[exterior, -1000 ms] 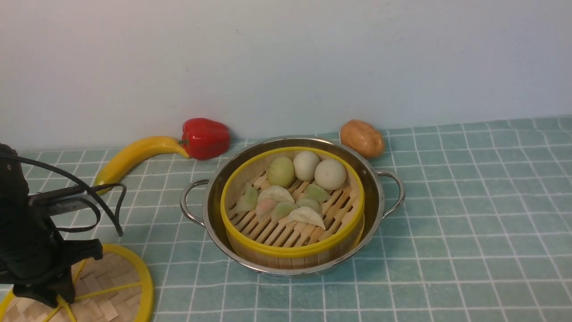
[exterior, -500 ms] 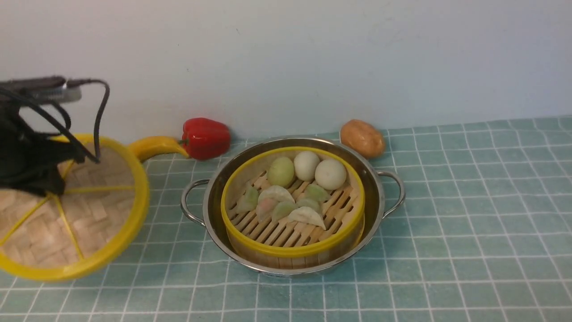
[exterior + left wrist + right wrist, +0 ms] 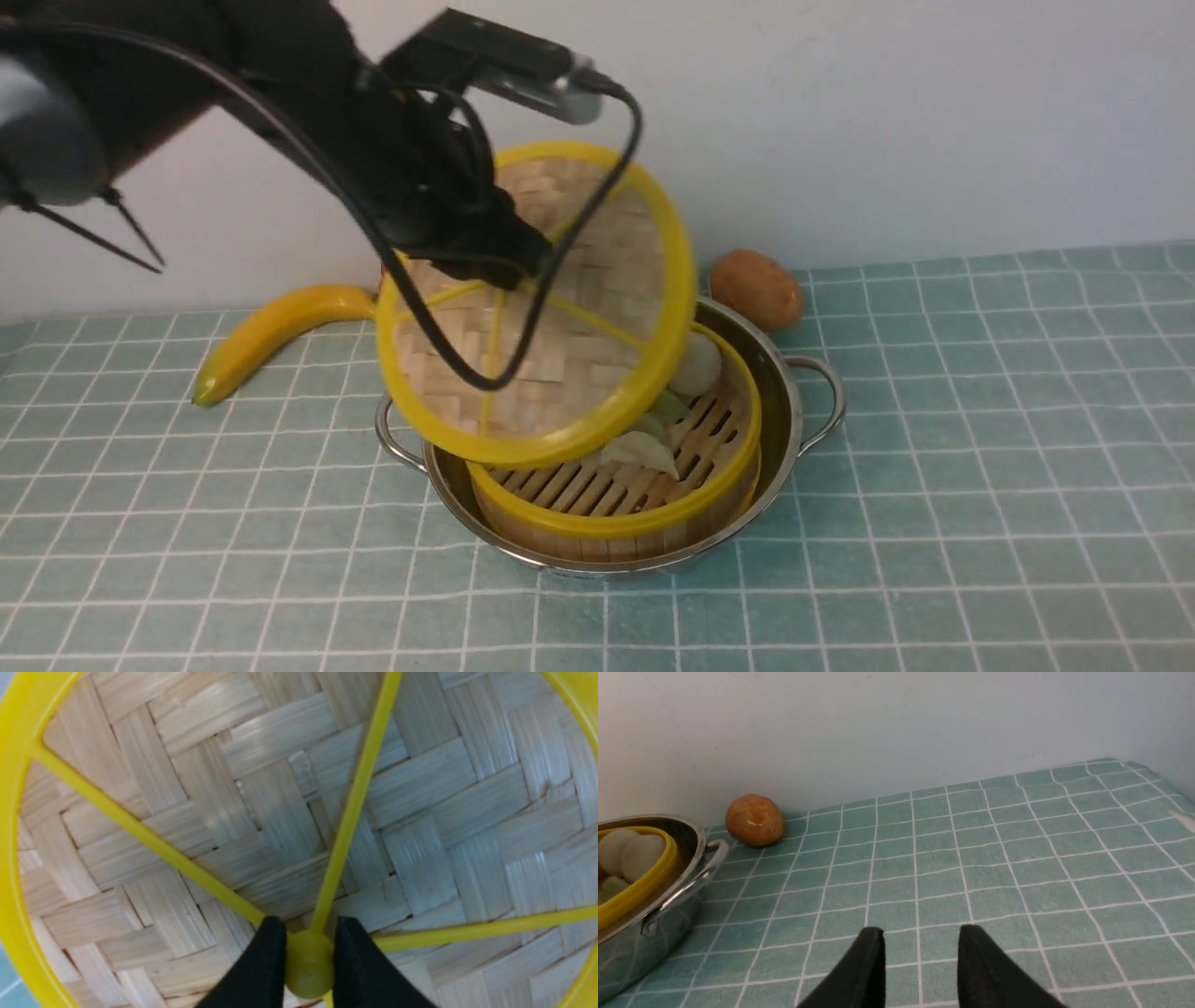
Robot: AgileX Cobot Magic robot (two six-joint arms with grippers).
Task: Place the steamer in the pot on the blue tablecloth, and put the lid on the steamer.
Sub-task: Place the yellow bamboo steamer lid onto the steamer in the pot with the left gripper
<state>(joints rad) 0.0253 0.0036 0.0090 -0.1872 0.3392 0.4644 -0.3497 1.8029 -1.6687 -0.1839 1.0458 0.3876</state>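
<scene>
At frame centre, lid (image 3: 537, 308): airborne, tilted, over left part of steamer (image 3: 653, 521), which sits in pot (image 3: 789, 411).
Left gripper (image 3: 309, 942): fingers closed on the lid's hub knob.
Right gripper (image 3: 920, 935): parted, empty.
Step advice: level lid, centre rims, lower gently.
Surface: blue tablecloth (image 3: 980, 448), flat; banana (image 3: 271, 331), potato (image 3: 756, 287) at back; pale wall (image 3: 887, 112).

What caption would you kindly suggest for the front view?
Left gripper holds the tilted lid above the steamer in the pot.

Matt woven bamboo lid (image 3: 420, 812); glossy steel pot (image 3: 782, 420); matt cloth tablecloth (image 3: 980, 420).
</scene>
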